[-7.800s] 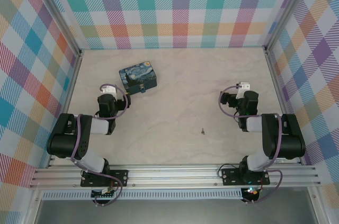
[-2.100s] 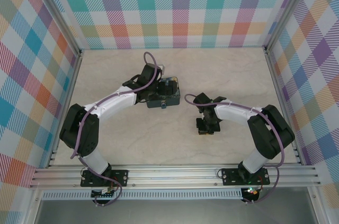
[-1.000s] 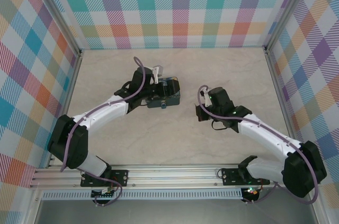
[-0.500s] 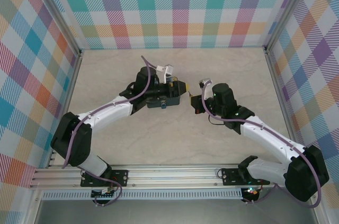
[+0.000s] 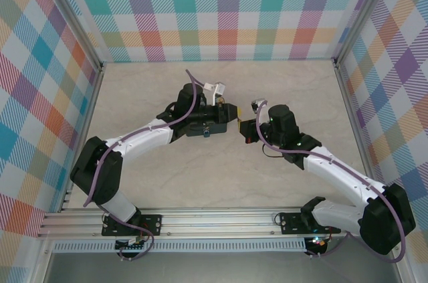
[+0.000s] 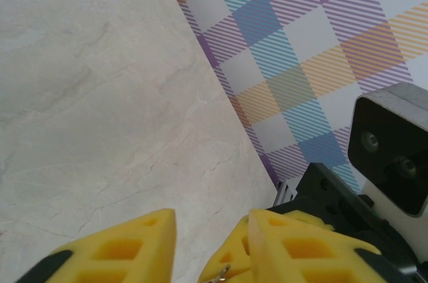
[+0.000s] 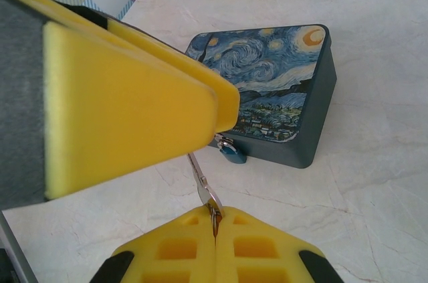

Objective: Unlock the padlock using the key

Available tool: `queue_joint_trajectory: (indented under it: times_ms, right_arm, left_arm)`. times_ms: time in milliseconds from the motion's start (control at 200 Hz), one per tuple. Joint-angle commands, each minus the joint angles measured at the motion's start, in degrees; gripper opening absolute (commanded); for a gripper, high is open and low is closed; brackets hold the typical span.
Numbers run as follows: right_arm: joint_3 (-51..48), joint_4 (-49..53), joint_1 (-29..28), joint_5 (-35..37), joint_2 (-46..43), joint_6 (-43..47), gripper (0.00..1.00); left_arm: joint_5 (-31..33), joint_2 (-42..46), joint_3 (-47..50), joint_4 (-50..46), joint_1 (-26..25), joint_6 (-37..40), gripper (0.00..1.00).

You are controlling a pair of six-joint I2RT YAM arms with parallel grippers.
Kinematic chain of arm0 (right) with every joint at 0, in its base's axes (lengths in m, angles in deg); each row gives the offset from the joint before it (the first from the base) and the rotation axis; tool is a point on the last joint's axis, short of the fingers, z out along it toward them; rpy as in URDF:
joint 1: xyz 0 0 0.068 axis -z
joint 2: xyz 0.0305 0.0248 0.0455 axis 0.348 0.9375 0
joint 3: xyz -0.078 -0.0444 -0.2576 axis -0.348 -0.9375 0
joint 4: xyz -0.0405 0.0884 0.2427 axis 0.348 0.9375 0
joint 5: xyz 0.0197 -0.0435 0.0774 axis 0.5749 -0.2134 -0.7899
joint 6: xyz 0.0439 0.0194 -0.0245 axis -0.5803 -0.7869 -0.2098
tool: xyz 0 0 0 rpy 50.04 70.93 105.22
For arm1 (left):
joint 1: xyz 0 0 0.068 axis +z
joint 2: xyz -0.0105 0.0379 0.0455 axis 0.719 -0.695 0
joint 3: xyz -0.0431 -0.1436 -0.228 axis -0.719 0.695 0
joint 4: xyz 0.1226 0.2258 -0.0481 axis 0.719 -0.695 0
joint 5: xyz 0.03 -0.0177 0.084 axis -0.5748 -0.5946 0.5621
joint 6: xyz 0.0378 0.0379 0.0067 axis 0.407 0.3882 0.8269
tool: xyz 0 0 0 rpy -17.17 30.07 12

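The tiny bluish padlock (image 7: 233, 153) sits low on the front wall of the Starry Night painted tin box (image 7: 267, 89) on the marbled tabletop (image 7: 374, 162). Well above and to the right of it, the right tool (image 7: 215, 229), pressed together, pinches the thin metal key (image 7: 202, 186). The left tool (image 6: 210, 229) is spread, close by.

Legible text, labels, brands, numbers: none. Painted tin (image 7: 267, 82) bears a picture only; padlock (image 7: 233, 153) too small to read.

Small blue padlock (image 7: 233, 154) hangs on the tin's (image 7: 267, 89) front; thin metal key (image 7: 203, 187) slants in the air, well away from it.
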Motion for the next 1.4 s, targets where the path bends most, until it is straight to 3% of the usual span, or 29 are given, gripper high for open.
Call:
queue_joint_trajectory:
  times_ms: [0, 415, 585, 760, 885, 1155, 1295, 1395]
  right_arm:
    - [1.9, -2.3, 0.2, -1.2, -0.2, -1.1, 0.0]
    - [2.2, -3.7, 0.3, -0.8, 0.2, -3.0, 0.0]
    - [2.1, -4.3, 0.3, -0.8, 0.4, -3.8, 0.0]
    - [2.0, -4.5, 1.2, -2.6, 0.4, -4.3, 0.02]
    - [1.1, -4.8, 4.3, -8.4, -0.4, -4.5, 0.13]
    - [-4.5, -17.5, 17.0, -33.4, -0.7, -9.8, 0.46]
    - [-5.0, -23.9, 18.4, -38.1, 0.2, -10.6, 0.6]
    - [-4.7, -27.2, 18.4, -40.5, 1.9, -10.9, 0.63]
  left_arm:
    - [-1.0, -0.7, -2.0, -0.1, -0.8, 1.1, 0.28]
    - [-1.3, -0.8, -2.5, -1.6, -1.0, 2.6, 0.26]
    - [-1.6, -1.0, -2.5, -1.8, -1.1, 3.0, 0.17]
    - [-0.9, -0.3, -2.7, -2.5, -1.1, 3.8, 0.02]
    - [0.6, 0.9, -3.9, -5.3, -1.1, 6.0, 0.0]
    - [2.3, 2.5, -8.0, -11.9, -1.1, 10.3, 0.0]
    - [3.1, 2.7, -9.3, -13.8, -1.1, 10.9, 0.0]
    - [2.8, 2.7, -9.7, -13.8, -1.1, 10.6, 0.0]
